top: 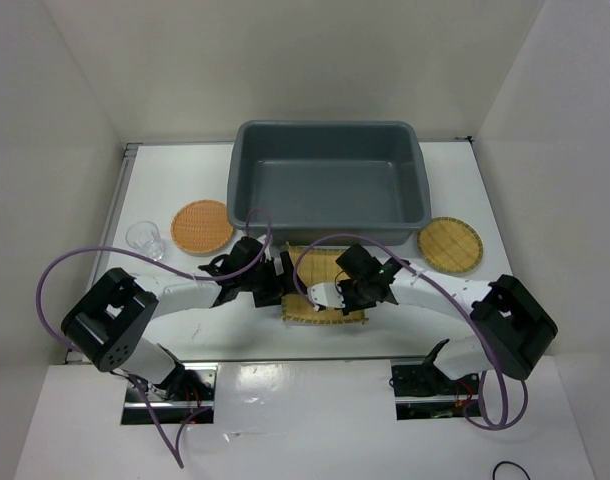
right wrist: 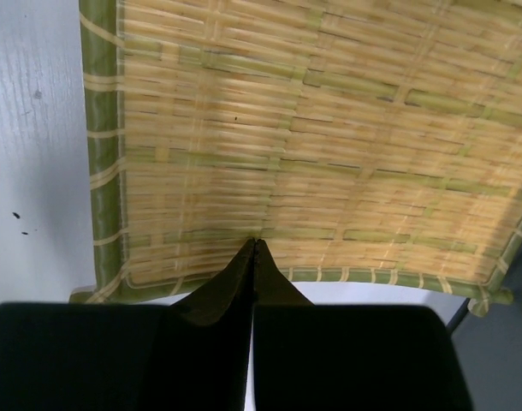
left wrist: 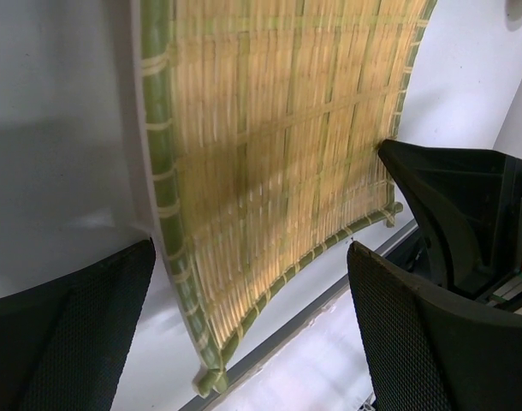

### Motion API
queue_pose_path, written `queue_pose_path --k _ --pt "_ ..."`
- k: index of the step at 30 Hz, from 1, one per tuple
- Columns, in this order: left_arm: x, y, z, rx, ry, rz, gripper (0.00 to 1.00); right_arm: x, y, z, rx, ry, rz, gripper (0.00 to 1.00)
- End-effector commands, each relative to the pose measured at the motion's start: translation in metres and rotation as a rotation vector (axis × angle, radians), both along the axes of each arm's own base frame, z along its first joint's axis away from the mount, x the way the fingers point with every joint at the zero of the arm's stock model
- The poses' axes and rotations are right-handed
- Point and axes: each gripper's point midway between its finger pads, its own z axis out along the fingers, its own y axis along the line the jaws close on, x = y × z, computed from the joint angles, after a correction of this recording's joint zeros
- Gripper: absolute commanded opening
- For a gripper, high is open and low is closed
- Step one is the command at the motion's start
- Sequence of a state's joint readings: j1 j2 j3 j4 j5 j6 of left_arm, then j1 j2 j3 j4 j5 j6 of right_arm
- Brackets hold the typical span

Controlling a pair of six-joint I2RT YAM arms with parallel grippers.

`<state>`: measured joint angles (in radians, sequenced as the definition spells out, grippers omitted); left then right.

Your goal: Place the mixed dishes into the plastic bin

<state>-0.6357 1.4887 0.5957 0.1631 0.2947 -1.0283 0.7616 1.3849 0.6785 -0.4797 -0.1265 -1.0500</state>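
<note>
The square yellow woven mat (top: 325, 316) lies in front of the grey-blue plastic bin (top: 330, 215), under both grippers. My left gripper (top: 283, 283) is open at the mat's left edge; in the left wrist view (left wrist: 252, 257) its jaws are spread wide around the mat's corner (left wrist: 269, 154). My right gripper (top: 330, 297) is shut, its tips (right wrist: 257, 244) resting on top of the mat (right wrist: 329, 128) near its edge. The orange-brown disc (top: 202, 226) and one clear glass cup (top: 145, 239) sit left of the bin. The straw-coloured disc (top: 451, 244) sits to its right. A second cup is out of view.
The bin holds nothing that I can see. White walls close in the table on the left, right and back. The table's front edge (left wrist: 329, 295) runs just beyond the mat's near side. Purple cables loop over both arms.
</note>
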Motion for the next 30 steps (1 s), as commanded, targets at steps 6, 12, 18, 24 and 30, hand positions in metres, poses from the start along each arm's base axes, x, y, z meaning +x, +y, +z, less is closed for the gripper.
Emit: queue_pose_path --k 6,12,18,24,30 --pt "-0.011 -0.006 -0.002 -0.068 -0.01 -0.053 0.98 -0.009 0.005 -0.012 -0.003 0.045 0.064 0.0" --pt "-0.004 -0.036 0.004 -0.215 -0.042 -0.146 0.44 -0.01 0.007 -0.01 0.012 0.049 0.058 0.0" --pt "-0.006 -0.06 0.001 -0.24 -0.011 -0.232 0.0 -0.01 0.012 -0.001 0.049 0.036 0.066 0.0" --pt "-0.017 -0.054 0.027 -0.22 0.018 -0.225 0.0 -0.008 0.018 0.053 0.18 0.035 -0.033 0.0" --pt "-0.034 -0.048 0.113 -0.255 -0.038 -0.231 0.0 0.024 0.011 0.192 0.558 -0.131 -0.433 0.0"
